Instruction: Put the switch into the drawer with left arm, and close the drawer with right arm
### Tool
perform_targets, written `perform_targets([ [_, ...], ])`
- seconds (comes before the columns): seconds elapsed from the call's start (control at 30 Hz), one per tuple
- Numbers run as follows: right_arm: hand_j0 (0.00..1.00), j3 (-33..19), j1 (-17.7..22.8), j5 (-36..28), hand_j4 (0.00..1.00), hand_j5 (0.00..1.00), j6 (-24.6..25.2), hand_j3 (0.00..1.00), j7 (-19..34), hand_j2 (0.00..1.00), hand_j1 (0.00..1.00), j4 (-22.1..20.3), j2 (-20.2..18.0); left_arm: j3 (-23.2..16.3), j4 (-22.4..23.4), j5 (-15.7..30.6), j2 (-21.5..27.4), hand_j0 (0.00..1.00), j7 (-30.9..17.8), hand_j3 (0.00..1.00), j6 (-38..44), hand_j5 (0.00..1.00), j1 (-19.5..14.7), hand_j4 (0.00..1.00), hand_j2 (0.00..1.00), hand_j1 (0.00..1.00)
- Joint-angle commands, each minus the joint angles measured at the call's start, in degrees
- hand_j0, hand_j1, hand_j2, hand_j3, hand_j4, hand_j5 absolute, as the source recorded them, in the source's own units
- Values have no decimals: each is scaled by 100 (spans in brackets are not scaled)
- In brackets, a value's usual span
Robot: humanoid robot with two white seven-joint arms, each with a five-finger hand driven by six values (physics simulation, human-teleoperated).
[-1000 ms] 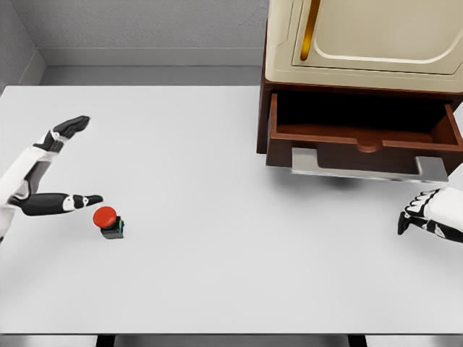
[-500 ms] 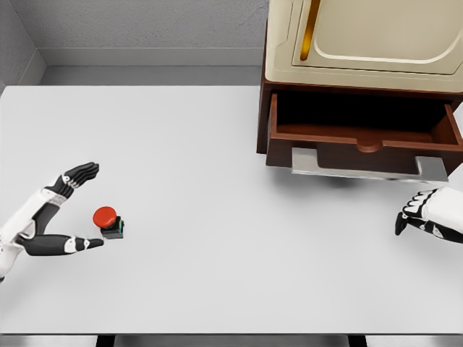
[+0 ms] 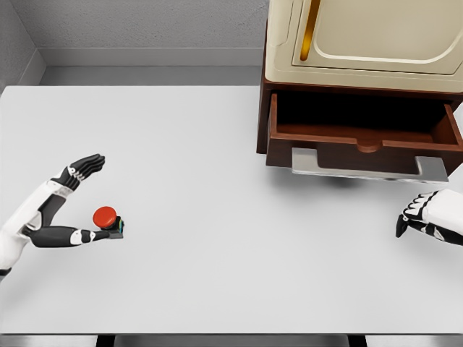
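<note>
While the left hand (image 3: 61, 206) brackets the switch (image 3: 108, 220) near the desk's (image 3: 217, 181) left edge, nothing is gripped yet: fingers spread wide, thumb low and touching or just beside the switch's near side, the other fingers up and apart on the far side. Switch is a red mushroom button on a small dark base, upright on the desk, well apart from the drawer (image 3: 362, 141). Drawer is pulled open at the desk's far right corner, under a cream cabinet (image 3: 362, 43), inside looks bare, metal handle (image 3: 369, 165) on its front. Right hand (image 3: 423, 215) rests by the right edge just below the drawer front, fingers loosely curled down, holding nothing.

Step in hand, as I judge it: close the grasp. Best to bring the upper fingers down onto the base, opposite the thumb, not onto the round cap, which could slip. Squeeze evenly so the switch doesn't skid or tip. Lift straight up before crossing to the drawer.
</note>
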Motion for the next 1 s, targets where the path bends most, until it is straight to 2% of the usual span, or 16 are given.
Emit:
perform_targets([
  [0.0, 44, -2, 0, -36, 44, 44, 4, 44, -3, 44, 44, 2, -38, -1, 14, 22, -28, 100, -5, 100, 163, 100, 9, 100, 100, 100],
  [0.07, 44, -2, 0, -36, 44, 44, 4, 44, -3, 44, 44, 2, -38, -10, 31, -5, -11, 100, -5, 100, 172, 100, 44, 100, 100, 100],
  [0.37, 44, 7, 0, -36, 44, 44, 4, 44, -3, 44, 44, 2, -82, -10, 40, -31, -28, 100, -5, 100, 1384, 100, -9, 100, 100, 100],
  [0.43, 45, 7, 0, -45, 45, 45, 4, 45, 6, 45, 45, 2, -82, -97, 40, -58, -28, 100, -5, 100, 1420, 100, -9, 100, 100, 100],
  [0.6, 45, 7, 0, -45, 45, 45, 4, 45, 6, 45, 45, 11, -108, -194, 31, -541, -63, 100, 21, 100, 1420, 100, -35, 100, 100, 100],
  [0.97, 43, -10, 18, -45, 43, 43, 4, 43, 23, 43, 43, -7, -170, -221, 435, -611, -257, 100, 21, 100, 1560, 100, -229, 100, 100, 100],
])
